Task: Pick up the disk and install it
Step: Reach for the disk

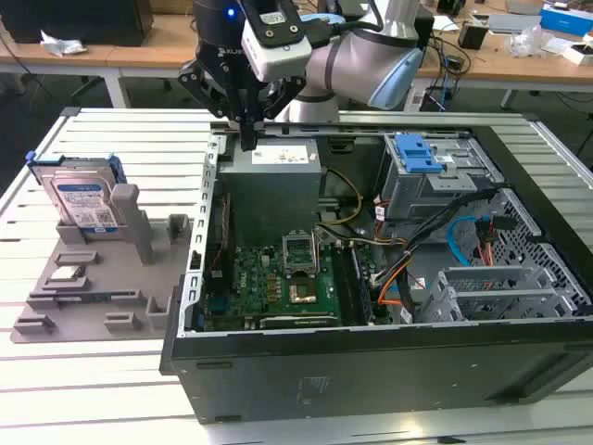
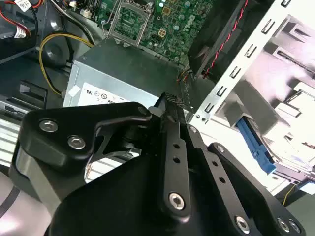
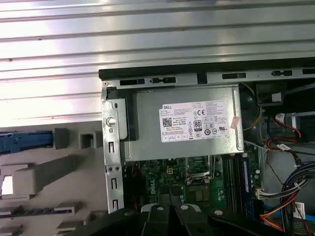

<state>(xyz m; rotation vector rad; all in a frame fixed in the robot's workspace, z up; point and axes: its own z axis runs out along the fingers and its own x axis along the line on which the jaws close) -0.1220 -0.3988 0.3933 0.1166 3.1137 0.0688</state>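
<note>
From my console, the clearest print is the white sticker (image 3: 199,121) on the silver power supply (image 3: 147,125) in the first wrist view: a maker's mark, barcodes, dense small lines and a row of certification symbols; the second wrist view catches that sticker's edge with more symbols; in the exterior view the disk (image 1: 79,193) carries a blue-and-white label (image 1: 88,209), its lettering too small for me; white lettering sits on the green motherboard (image 2: 172,19).

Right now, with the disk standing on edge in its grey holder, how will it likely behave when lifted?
The disk looks like a rigid metal slab, so probably stiff and heavy for its size. Standing on edge in the grey holder, it might tip if nudged sideways. Its smooth faces may be slippery.
</note>
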